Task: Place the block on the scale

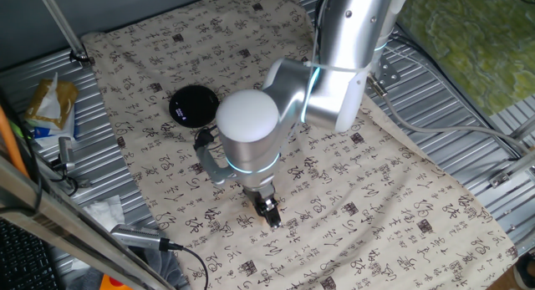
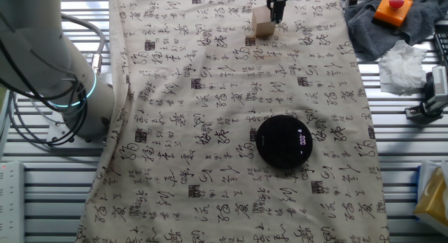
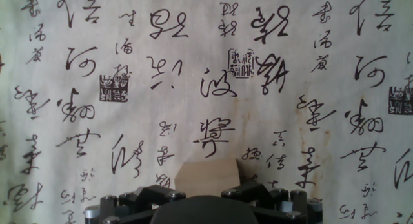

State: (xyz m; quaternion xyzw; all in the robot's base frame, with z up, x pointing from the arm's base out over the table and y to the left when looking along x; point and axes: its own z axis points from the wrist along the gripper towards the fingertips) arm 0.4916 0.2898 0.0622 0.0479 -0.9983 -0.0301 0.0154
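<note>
Tan block (image 3: 206, 173) at claw (image 3: 205, 193) tips, grip unclear, scale (image 2: 283, 141) well apart

Block (image 3: 205, 174) base hidden behind fingers (image 3: 248, 193); grip unclear.

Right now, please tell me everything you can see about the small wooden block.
The block is a small cube of light tan, plain wood, without marks. It rests flat on the calligraphy-printed cloth, near the edge far from the scale, and it does not touch the scale. The gripper is right at the block, its dark fingers beside it in the hand view. Whether they press on the wood cannot be told. One fixed view hardly shows the block, because the arm hides it.
</note>
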